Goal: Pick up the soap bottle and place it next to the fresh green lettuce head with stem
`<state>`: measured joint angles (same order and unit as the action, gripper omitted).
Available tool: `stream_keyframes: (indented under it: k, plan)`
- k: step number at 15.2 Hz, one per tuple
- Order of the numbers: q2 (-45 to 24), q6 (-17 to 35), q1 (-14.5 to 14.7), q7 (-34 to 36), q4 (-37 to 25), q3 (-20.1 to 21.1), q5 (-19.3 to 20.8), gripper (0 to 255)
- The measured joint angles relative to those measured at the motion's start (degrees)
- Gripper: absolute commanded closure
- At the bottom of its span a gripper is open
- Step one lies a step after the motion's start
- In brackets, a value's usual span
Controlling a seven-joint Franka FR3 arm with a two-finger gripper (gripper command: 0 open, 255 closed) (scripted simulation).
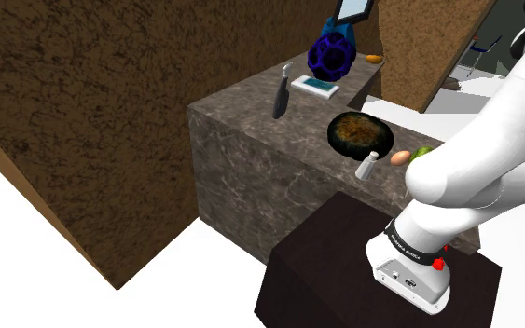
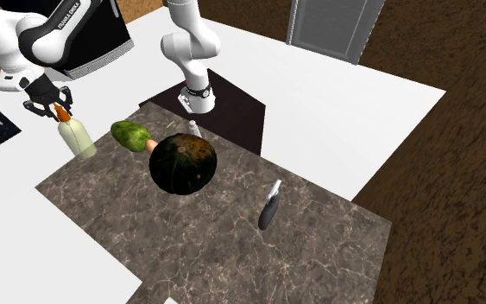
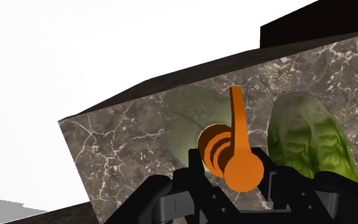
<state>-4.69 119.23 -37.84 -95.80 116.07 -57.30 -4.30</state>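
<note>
Shoulder view: the white arm [image 1: 475, 172] bends over the bench [image 1: 251, 158] at its edge nearest the stand. It hides most of the lettuce [image 1: 422, 151], a green sliver beside an egg [image 1: 399, 157].

Second exterior view: the soap bottle [image 2: 77, 138] is upright at the bench's edge, close to a corner and just beside the lettuce. The jaws come down on its orange pump [image 2: 62, 112]. I cannot tell whether its base rests on the bench.

Wrist view: the jaws are narrow, clasping the bottle at the orange pump.

This looks like the placing step, nearly done. The next move calls for lowering until the base bears inboard of the edge, then opening the jaws and lifting straight up without tipping the bottle.
</note>
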Motion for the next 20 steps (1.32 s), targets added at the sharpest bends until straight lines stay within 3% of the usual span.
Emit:
stream_keyframes:
  k: [4,5,11,16,20]
  plan:
    - [-0.08,0.13,-0.03,-0.06,0.07,0.01,-0.09,255]
    - [-0.08,0.13,-0.03,-0.06,0.08,0.01,-0.09,0]
    - [-0.07,0.14,-0.02,-0.06,0.07,0.01,-0.09,0]
    - [3.17,-5.64,0.81,2.15,-4.08,-0.14,3.07,0]
    - [3.78,-6.64,0.95,2.61,-4.7,-0.08,3.67,0]
